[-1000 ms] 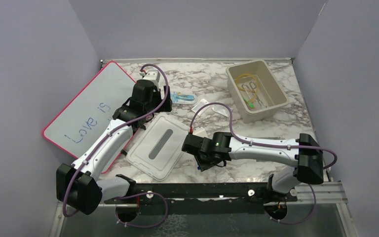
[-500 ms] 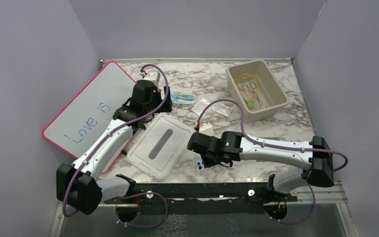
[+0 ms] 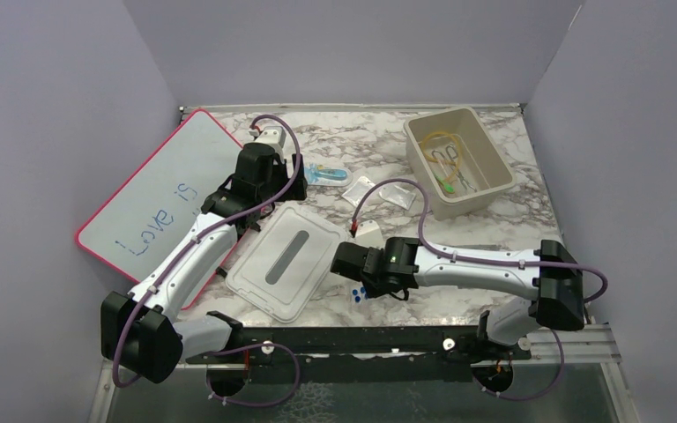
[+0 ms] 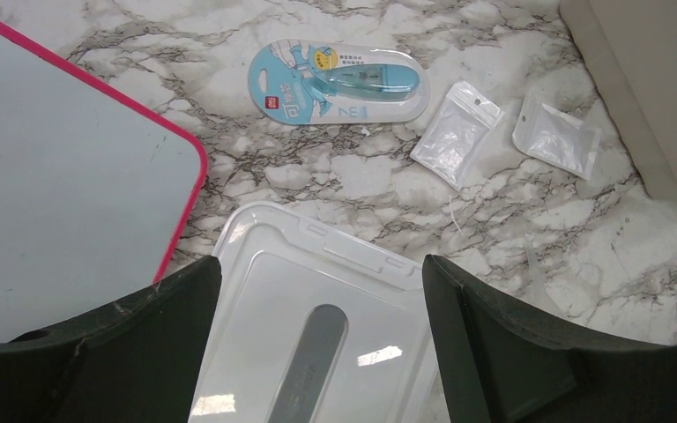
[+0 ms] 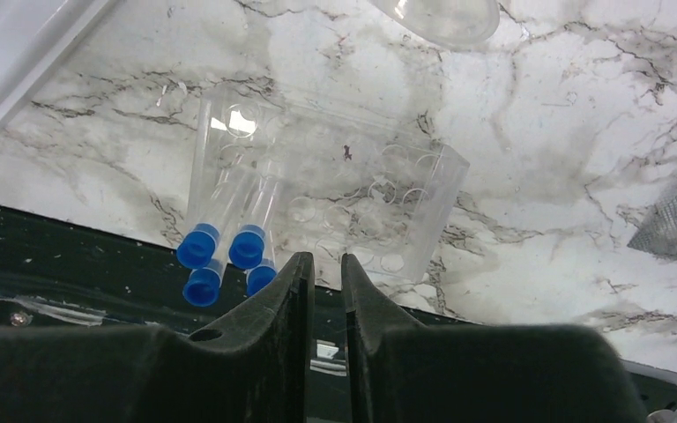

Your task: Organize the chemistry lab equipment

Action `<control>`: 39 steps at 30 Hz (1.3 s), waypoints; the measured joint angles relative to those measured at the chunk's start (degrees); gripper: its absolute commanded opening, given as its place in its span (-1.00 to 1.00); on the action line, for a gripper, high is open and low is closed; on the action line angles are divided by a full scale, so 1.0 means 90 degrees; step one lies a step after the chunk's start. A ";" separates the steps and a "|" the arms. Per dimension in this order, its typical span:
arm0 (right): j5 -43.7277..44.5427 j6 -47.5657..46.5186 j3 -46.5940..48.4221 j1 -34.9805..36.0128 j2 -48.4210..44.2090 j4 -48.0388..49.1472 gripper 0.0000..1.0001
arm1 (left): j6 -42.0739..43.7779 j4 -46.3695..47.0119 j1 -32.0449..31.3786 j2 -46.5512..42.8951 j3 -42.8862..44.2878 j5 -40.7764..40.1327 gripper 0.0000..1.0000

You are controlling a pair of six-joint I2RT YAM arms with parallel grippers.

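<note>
A clear test tube rack point(image 5: 361, 203) lies on the marble near the table's front edge, with several blue-capped tubes point(image 5: 229, 247) in it. My right gripper point(image 5: 323, 257) hangs over the rack's near edge, its jaws a narrow slit apart. Whether they pinch the clear wall does not show. From above, the right gripper point(image 3: 359, 284) covers most of the rack, and only the blue caps point(image 3: 358, 294) peek out. Amber tubing point(image 3: 441, 139), metal forceps point(image 3: 451, 163) and a green stick point(image 3: 448, 183) lie in the beige bin point(image 3: 472, 204). My left gripper point(image 4: 322, 264) is wide open above the clear lid point(image 4: 317, 326).
A pink-edged whiteboard point(image 3: 154, 198) lies at the left. A blue correction tape pack point(image 4: 339, 81) and two small clear bags point(image 4: 454, 134) lie between the lid point(image 3: 284, 260) and the bin. A clear dish point(image 5: 445, 18) sits just beyond the rack. A black rail borders the front edge.
The right gripper's jaws have narrowed and it has settled back left over the blue-capped tubes. The left arm has not moved.
</note>
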 measured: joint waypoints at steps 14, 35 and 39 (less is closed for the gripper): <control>-0.0066 -0.0471 -0.0066 0.0000 0.0136 0.0469 -0.59 | 0.0000 0.0005 0.0007 0.0000 0.0000 0.0083 0.74; -0.0294 -0.0430 -0.0168 0.0000 0.0095 0.0335 -0.62 | -0.0002 0.0017 0.0036 0.0000 -0.0012 0.0087 0.75; 0.0078 -0.0216 -0.0080 -0.0002 -0.0049 0.0143 -0.58 | -0.0002 0.0017 0.0036 0.0000 -0.0012 0.0090 0.75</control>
